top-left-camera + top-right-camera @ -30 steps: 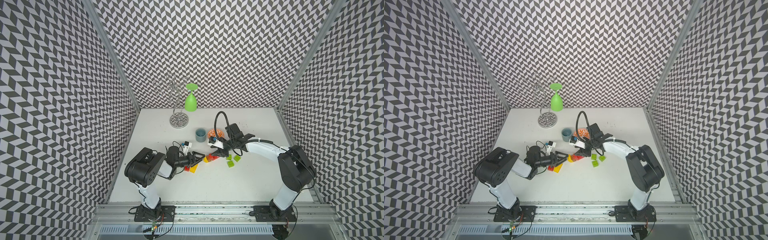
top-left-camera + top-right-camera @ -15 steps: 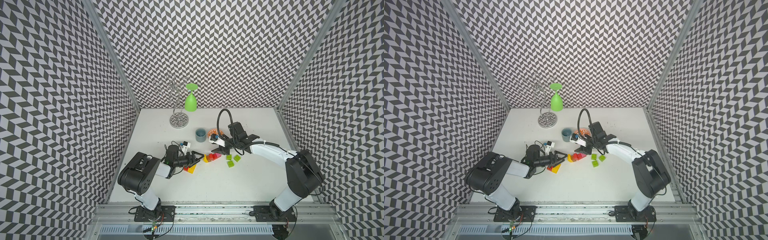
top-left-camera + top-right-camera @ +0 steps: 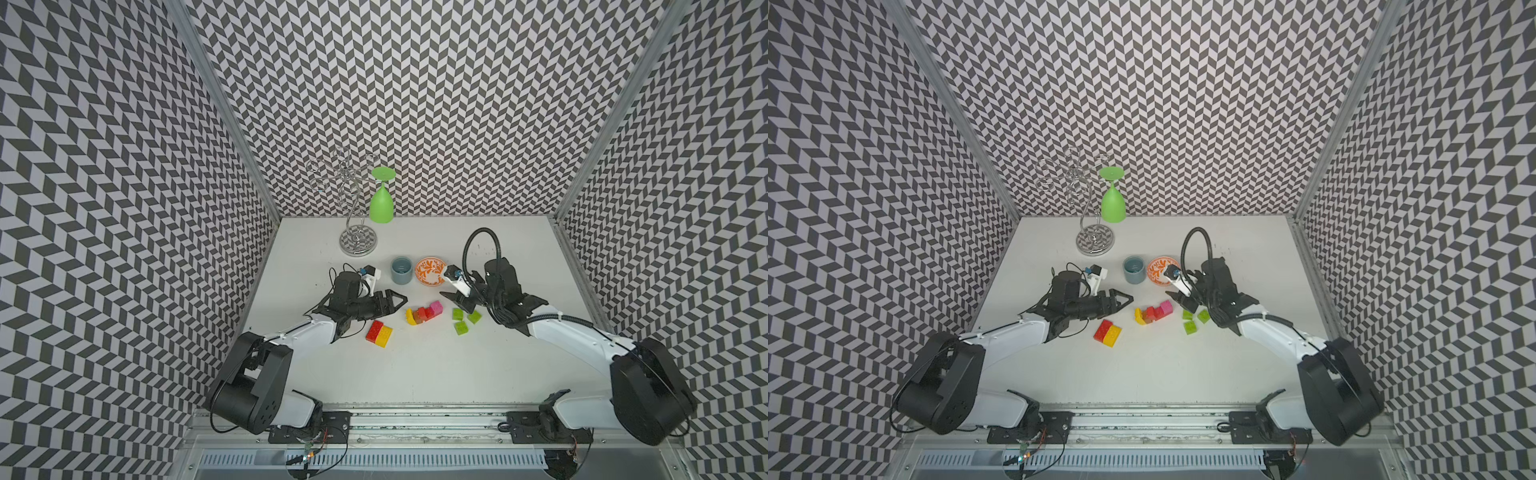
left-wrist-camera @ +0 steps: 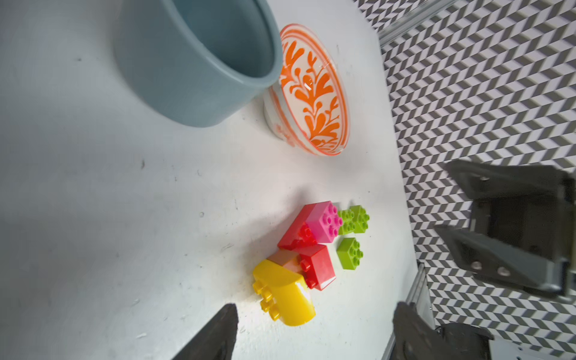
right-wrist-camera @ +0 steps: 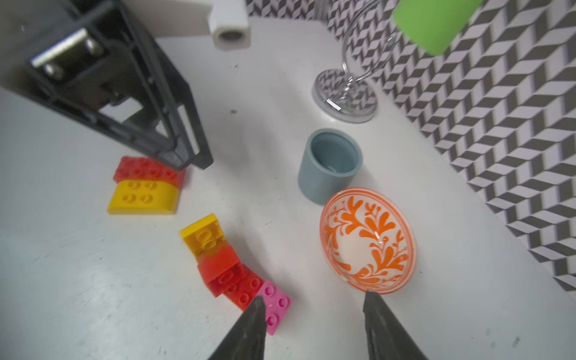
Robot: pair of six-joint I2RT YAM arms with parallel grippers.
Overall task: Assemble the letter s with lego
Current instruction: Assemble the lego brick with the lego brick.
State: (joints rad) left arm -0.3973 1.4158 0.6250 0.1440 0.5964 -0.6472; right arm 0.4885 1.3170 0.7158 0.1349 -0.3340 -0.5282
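The lego lies loose on the white table. A joined run of yellow, orange-brown, red and pink bricks [image 3: 424, 315] [image 3: 1152, 313] sits mid-table. A red and yellow pair [image 3: 379, 332] [image 5: 146, 187] lies nearer the front, and three lime green bricks [image 3: 465, 320] [image 4: 350, 252] lie to the right. My left gripper [image 3: 399, 301] [image 4: 311, 333] is open and empty, with the run's yellow end [image 4: 286, 286] just ahead of its gap. My right gripper [image 3: 455, 302] [image 5: 314, 311] is open and empty. One of its fingers [image 5: 255, 324] stands beside the pink brick [image 5: 274, 304].
A blue-grey cup [image 3: 401, 270] and an orange-patterned bowl [image 3: 431, 271] stand just behind the bricks. Farther back, a wire stand [image 3: 358, 241] holds an upturned green glass [image 3: 381, 203]. Patterned walls close in three sides.
My left gripper's jaws have opened wider, and that arm's elbow has swung outward. The right gripper has drifted slightly right. The bricks have not moved.
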